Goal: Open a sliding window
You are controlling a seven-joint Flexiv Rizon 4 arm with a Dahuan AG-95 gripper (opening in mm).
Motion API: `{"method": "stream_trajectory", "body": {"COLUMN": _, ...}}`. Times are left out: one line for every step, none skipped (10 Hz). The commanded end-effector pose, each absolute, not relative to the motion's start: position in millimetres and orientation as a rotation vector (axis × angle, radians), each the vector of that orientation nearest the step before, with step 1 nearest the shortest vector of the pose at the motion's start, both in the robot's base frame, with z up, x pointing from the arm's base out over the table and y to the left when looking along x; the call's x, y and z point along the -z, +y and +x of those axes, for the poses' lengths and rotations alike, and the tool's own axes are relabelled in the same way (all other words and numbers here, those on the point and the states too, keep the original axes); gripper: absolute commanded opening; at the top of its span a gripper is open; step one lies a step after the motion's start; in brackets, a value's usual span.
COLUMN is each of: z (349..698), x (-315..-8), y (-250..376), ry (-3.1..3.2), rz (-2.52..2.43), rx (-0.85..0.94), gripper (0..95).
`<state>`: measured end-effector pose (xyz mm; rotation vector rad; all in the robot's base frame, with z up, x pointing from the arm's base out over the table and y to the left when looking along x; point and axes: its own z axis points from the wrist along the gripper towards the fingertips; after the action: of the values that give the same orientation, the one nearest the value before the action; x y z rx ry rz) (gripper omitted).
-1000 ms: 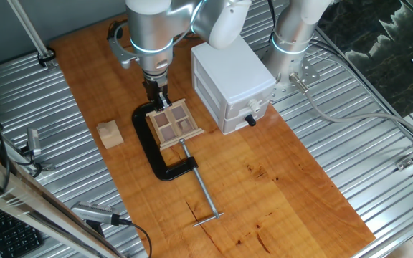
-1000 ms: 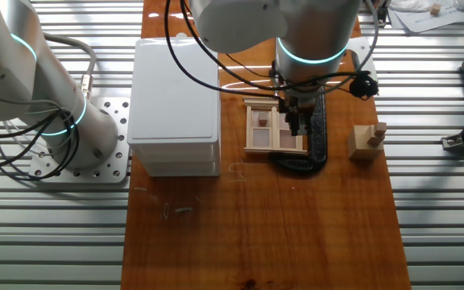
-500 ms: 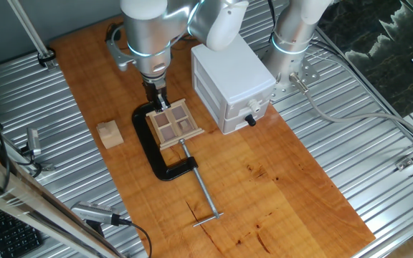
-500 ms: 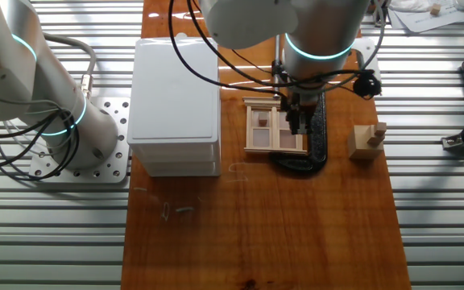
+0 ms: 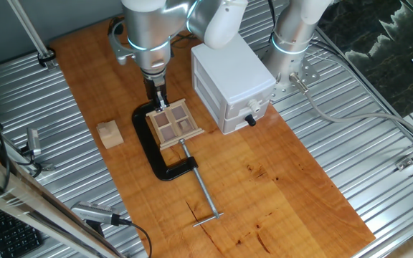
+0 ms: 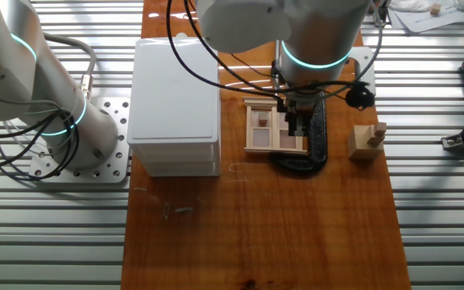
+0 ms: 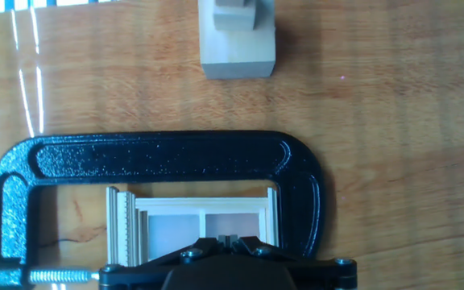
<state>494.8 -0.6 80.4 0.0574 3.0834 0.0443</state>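
Cube (image 5: pixel 109 134): loose, left of the clamp.
Clamp (image 5: pixel 151 148): black C-clamp gripping the window on the table.
Window (image 5: pixel 174 123): light, thin wood, likely fragile; push the sash edge sideways.
Gripper (image 5: pixel 161 101): at the window's far edge, fingers close together; contact unclear.

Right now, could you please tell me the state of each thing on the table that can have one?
sliding window: lying flat on the board, held in the C-clamp; open or shut cannot be told.
C-clamp: lying flat, its frame around the window.
pincer: down at the window's edge; shut.
white box: upright, black knob on its front.
wooden block: alone, apart from the clamp.
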Motion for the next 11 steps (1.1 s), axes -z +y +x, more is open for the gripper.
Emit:
{"method": "stream_trajectory", "body": {"z": 495.3, "x": -79.8, "y": -0.9, "ry": 3.094, "rz": 0.068, "rx": -0.02, "gripper": 0.0}}
{"method": "stream_trajectory", "body": {"z": 495.4, "x": -79.0, "y": -1.1, "ry": 3.095, "rz": 0.071, "rx": -0.018, "gripper": 0.0}}
{"method": "stream_trajectory", "body": {"z": 496.2, "x": -76.4, "y": -1.5, "ry": 3.095, "rz": 0.076, "rx": -0.027, "gripper": 0.0}}
{"method": "stream_trajectory", "body": {"z": 497.0, "x": -73.9, "y": -1.9, "ry": 3.095, "rz": 0.079, "rx": -0.032, "gripper": 0.0}}
{"method": "stream_trajectory", "body": {"z": 497.6, "x": -71.0, "y": -2.7, "ry": 3.093, "rz": 0.082, "rx": -0.03, "gripper": 0.0}}
{"method": "stream_trajectory", "body": {"z": 498.2, "x": -62.2, "y": -4.5, "ry": 3.088, "rz": 0.079, "rx": -0.02, "gripper": 0.0}}
{"method": "stream_trajectory", "body": {"z": 498.9, "x": -55.8, "y": -5.4, "ry": 3.082, "rz": 0.079, "rx": -0.022, "gripper": 0.0}}
{"method": "stream_trajectory", "body": {"z": 499.3, "x": -52.0, "y": -5.8, "ry": 3.078, "rz": 0.082, "rx": -0.022, "gripper": 0.0}}
{"method": "stream_trajectory", "body": {"z": 499.5, "x": -47.8, "y": -6.0, "ry": 3.076, "rz": 0.087, "rx": -0.023, "gripper": 0.0}}
{"method": "stream_trajectory", "body": {"z": 499.5, "x": -48.0, "y": -6.0, "ry": 3.077, "rz": 0.086, "rx": -0.021, "gripper": 0.0}}
{"method": "stream_trajectory", "body": {"z": 499.5, "x": -48.0, "y": -6.1, "ry": 3.077, "rz": 0.086, "rx": -0.021, "gripper": 0.0}}
